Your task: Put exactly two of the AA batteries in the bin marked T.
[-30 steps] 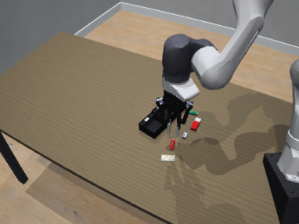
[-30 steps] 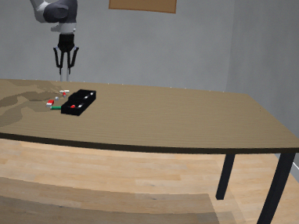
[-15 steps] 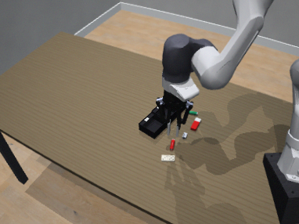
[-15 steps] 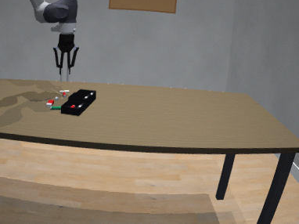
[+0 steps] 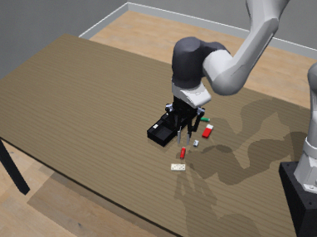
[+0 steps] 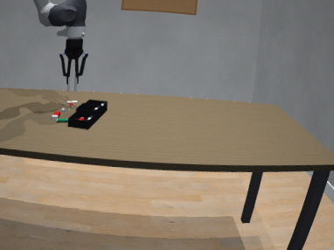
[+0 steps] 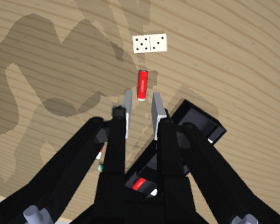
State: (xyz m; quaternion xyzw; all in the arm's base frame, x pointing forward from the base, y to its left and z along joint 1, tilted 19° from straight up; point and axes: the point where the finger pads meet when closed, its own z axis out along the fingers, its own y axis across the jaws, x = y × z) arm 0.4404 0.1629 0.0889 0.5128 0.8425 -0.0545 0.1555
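From my wrist camera, the gripper (image 7: 140,115) and its black linkage cover most of the black bin (image 7: 199,122), leaving one corner and a sliver of its inside with something red. I cannot read the bin's mark in any view. In the top view the arm hides the bin's far end (image 5: 161,133). In the exterior view the small items left of the bin (image 6: 88,113) are too tiny to name, and the arm runs off the top left edge.
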